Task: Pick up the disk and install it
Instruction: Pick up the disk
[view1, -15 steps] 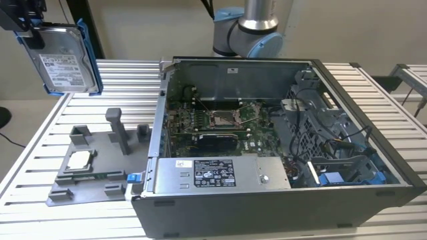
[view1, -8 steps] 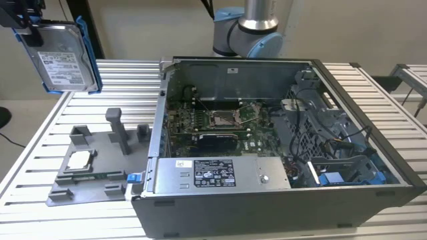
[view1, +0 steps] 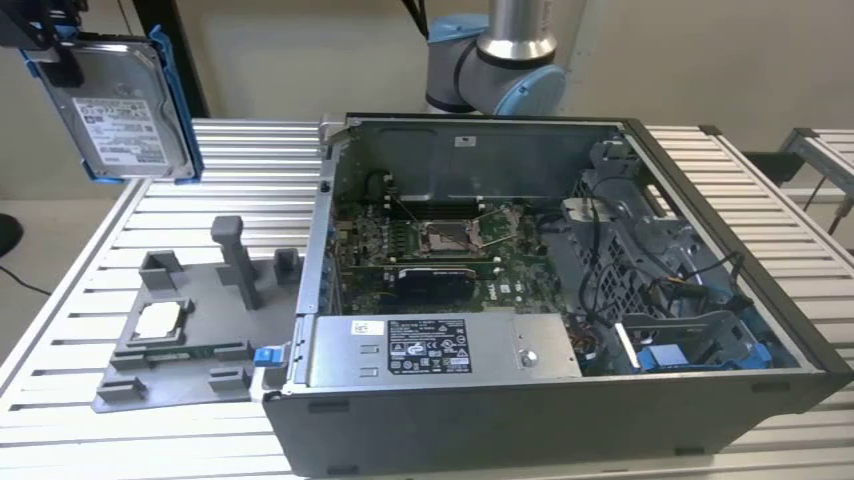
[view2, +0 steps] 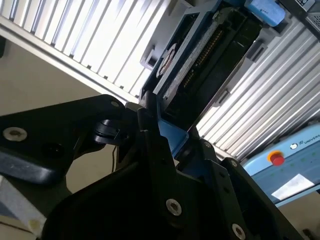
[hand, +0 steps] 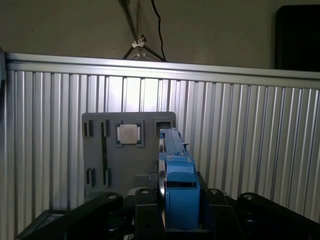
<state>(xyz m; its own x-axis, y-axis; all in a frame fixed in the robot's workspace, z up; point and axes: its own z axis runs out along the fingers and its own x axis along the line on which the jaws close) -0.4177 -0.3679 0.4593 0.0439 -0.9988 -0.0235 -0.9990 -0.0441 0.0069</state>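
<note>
Aloft, disk (view1: 118, 110) tight between the fingers (hand: 145, 214), edge-on, well above the grey tray (view1: 203, 332).

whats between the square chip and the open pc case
In the exterior view, two grey upright posts on the fixture plate stand between the chip and the case.

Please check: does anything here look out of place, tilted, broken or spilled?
Nothing stands out. The disk hangs upright in the gripper, above the table at the exterior view's left, apart from the open computer case. The chip lies flat in its grey holder. No damage or spill shows.
</note>
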